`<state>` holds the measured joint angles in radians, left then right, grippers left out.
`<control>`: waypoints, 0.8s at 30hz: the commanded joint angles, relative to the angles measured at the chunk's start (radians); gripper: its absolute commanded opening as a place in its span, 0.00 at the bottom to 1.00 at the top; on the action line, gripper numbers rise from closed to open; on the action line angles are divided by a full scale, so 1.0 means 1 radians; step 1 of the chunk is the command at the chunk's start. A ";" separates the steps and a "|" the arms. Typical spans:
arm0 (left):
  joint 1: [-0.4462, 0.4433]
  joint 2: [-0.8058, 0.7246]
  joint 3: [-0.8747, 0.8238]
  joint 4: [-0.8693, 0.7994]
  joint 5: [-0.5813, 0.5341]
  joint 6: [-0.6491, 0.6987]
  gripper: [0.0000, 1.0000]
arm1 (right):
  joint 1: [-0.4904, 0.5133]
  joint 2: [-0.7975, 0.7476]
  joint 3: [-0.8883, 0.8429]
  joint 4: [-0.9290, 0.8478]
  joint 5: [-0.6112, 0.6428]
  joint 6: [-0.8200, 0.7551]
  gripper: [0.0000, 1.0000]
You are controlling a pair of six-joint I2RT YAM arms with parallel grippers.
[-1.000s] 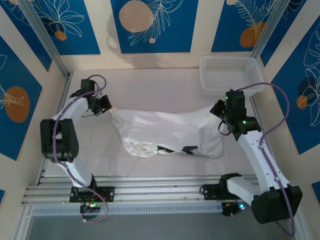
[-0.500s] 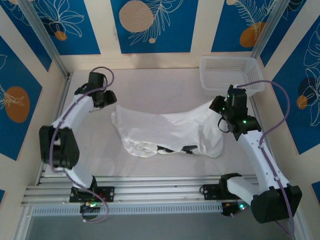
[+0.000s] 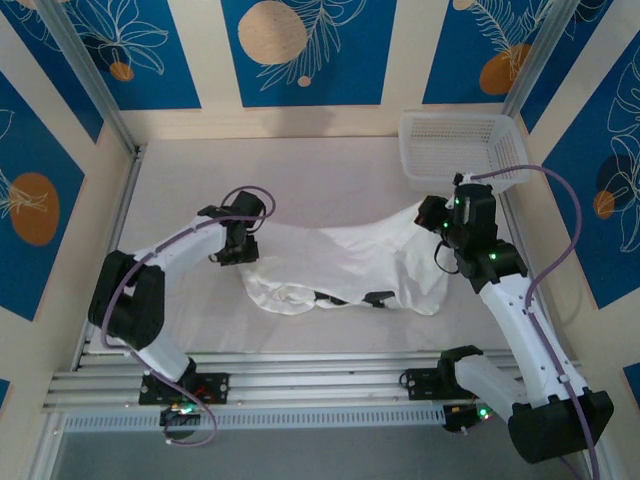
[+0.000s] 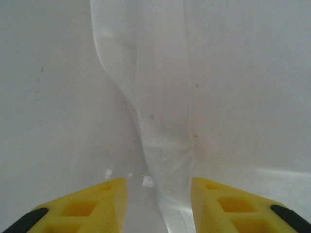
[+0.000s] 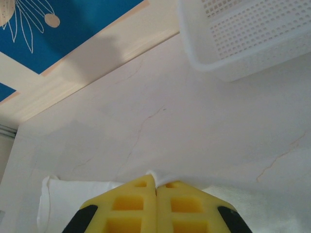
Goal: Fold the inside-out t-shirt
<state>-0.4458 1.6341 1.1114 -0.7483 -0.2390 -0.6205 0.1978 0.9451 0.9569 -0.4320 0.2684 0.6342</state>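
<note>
The inside-out t-shirt (image 3: 345,260) lies wrinkled across the middle of the table, with a small dark tag (image 3: 379,298) near its front edge. My left gripper (image 3: 236,254) hovers over the shirt's left edge. In the left wrist view it (image 4: 158,189) is open. A narrow strip of the t-shirt (image 4: 165,136) runs between the yellow fingers (image 4: 97,204), loose and not pinched. My right gripper (image 3: 431,214) holds the shirt's back right corner lifted off the table. In the right wrist view it (image 5: 156,180) is shut on a small tuft of the fabric (image 5: 151,174).
A white mesh basket (image 3: 460,150) stands at the back right corner, just behind the right gripper, and its rim (image 5: 204,63) shows in the right wrist view. Aluminium rails (image 3: 300,375) run along the near edge. Walls close in the table on three sides.
My left gripper has opened and let go of the shirt's left corner, then swung right and nearer over the shirt's left edge. That corner has dropped to the table. The right gripper has barely moved.
</note>
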 commanded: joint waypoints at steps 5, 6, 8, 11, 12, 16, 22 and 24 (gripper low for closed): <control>-0.007 0.058 -0.021 0.096 0.064 0.058 0.46 | 0.019 -0.008 0.001 -0.001 0.013 -0.016 0.00; -0.007 0.066 -0.022 0.096 0.062 0.059 0.45 | 0.019 -0.006 -0.001 -0.002 0.015 -0.015 0.00; -0.005 0.083 -0.019 0.081 0.037 0.059 0.41 | 0.021 -0.005 -0.001 0.000 0.014 -0.013 0.00; -0.002 0.096 -0.020 0.059 -0.008 0.063 0.33 | 0.024 -0.005 -0.001 0.000 0.020 -0.015 0.00; -0.001 0.096 -0.022 0.055 -0.019 0.066 0.32 | 0.024 -0.005 0.000 -0.001 0.023 -0.017 0.00; 0.008 0.072 -0.040 0.039 -0.070 0.065 0.24 | 0.025 -0.006 0.002 -0.001 0.026 -0.021 0.00; 0.028 0.030 -0.064 0.030 -0.102 0.071 0.17 | 0.027 -0.003 0.004 -0.002 0.026 -0.019 0.00; 0.037 0.029 -0.072 0.034 -0.100 0.067 0.14 | 0.028 -0.004 0.006 -0.004 0.027 -0.022 0.00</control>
<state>-0.4286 1.6928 1.0542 -0.6895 -0.3054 -0.5659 0.2169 0.9463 0.9569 -0.4358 0.2806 0.6304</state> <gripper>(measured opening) 0.151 0.055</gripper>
